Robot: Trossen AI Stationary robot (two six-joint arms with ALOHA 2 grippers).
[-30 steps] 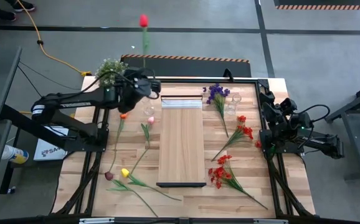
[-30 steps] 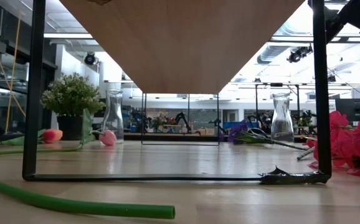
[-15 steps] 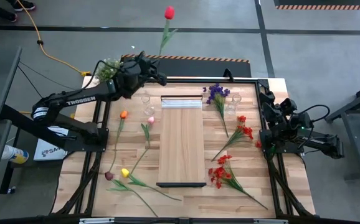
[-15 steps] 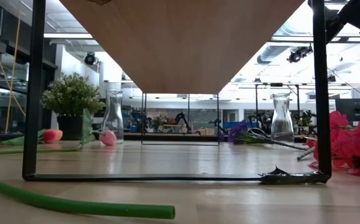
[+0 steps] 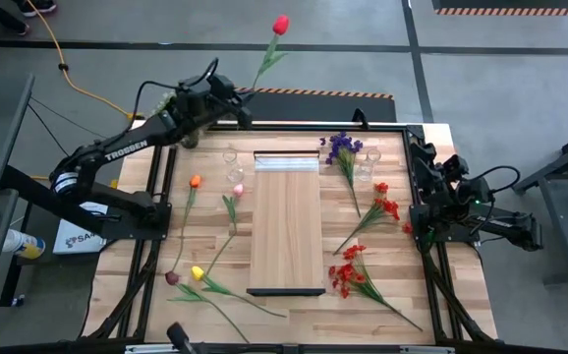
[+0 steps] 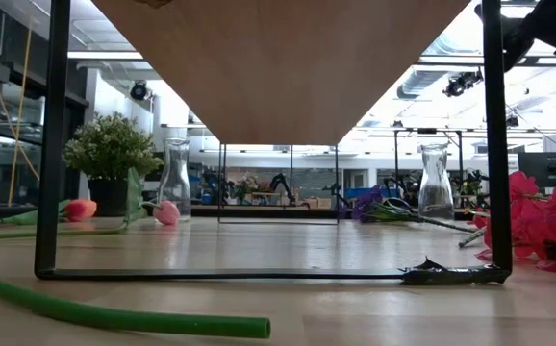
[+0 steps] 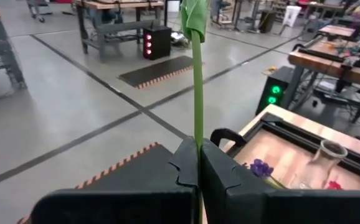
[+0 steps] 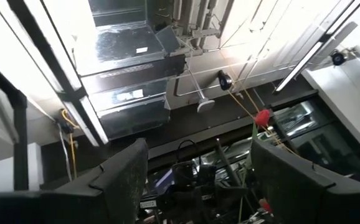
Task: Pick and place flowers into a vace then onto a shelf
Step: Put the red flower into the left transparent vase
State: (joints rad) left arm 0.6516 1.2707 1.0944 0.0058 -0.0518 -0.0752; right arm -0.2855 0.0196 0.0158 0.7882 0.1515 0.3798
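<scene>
Left claw lifts a red tulip past the table's far edge

We see the left claw (image 5: pixel 243 106) clamped on the green stem of a red tulip (image 5: pixel 280 25), the bloom raised over the grey floor beyond the far rim of the table (image 5: pixel 127 285); in the left wrist view the stem (image 7: pixel 197 93) rises straight from between the shut fingers (image 7: pixel 186 168). The right claw (image 5: pixel 424 167) waits with its fingers apart at the table's right edge. On the near side of the left claw stands one glass vase (image 5: pixel 231 157), near the far end of the shelf (image 5: pixel 286 231), with open board around it. More flowers (image 5: pixel 363 275) lie loose on both sides of the shelf, leaving its top bare.
</scene>
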